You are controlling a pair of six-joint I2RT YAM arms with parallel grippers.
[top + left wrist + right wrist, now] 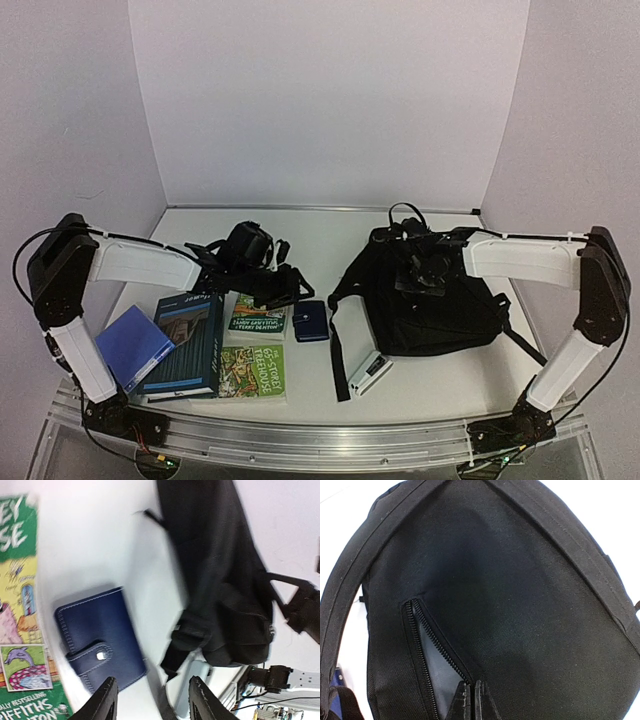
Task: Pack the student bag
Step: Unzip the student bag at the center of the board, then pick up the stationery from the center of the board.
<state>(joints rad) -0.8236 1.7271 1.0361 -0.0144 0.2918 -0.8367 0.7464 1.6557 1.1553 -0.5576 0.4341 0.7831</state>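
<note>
The upper green book (258, 317) bore "TERRY DENTON" right way up — and "GRIFFITHS" near its edge; the lower green book (252, 372) read "STOREY TREEHOUSE".

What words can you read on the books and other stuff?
"TERRY DENTON": far green book, right way up.
"STOREY TREEHOUSE": near green book; number before it "65".
"BESTSELLING", "RIFFITHS": green book beside wallet, left wrist view, cut off.
Dark book spine: too small to read.
Student bag, wallet: no words seen.
</note>
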